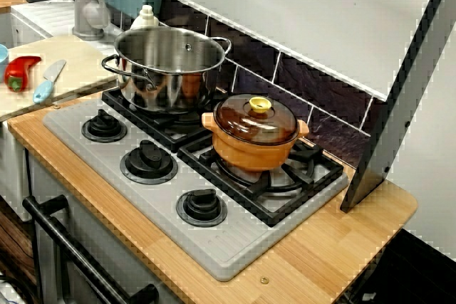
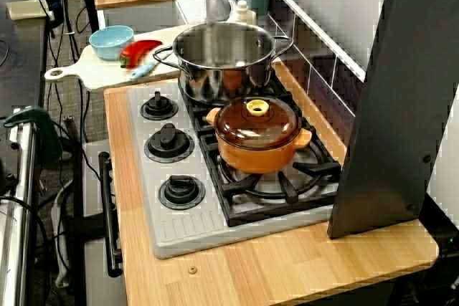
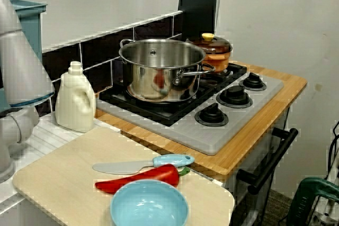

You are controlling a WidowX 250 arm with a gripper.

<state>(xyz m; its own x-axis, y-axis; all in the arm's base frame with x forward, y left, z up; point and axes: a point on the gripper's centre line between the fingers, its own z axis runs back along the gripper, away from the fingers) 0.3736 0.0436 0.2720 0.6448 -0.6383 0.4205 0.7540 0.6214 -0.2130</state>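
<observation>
On stove grates: steel pot, lidded orange casserole, seated level for steady support.
Gripper: out of view; cannot tell opening or hold.

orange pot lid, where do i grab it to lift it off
Take the yellow knob at the centre of the lid, coming straight down from above with the fingers on either side. It is the only part standing up from the smooth dome, and the lid's edge sits down in the pot. The steel pot stands close, so a side approach looks cramped.

Shiny steel pot, matt wooden counter
</observation>
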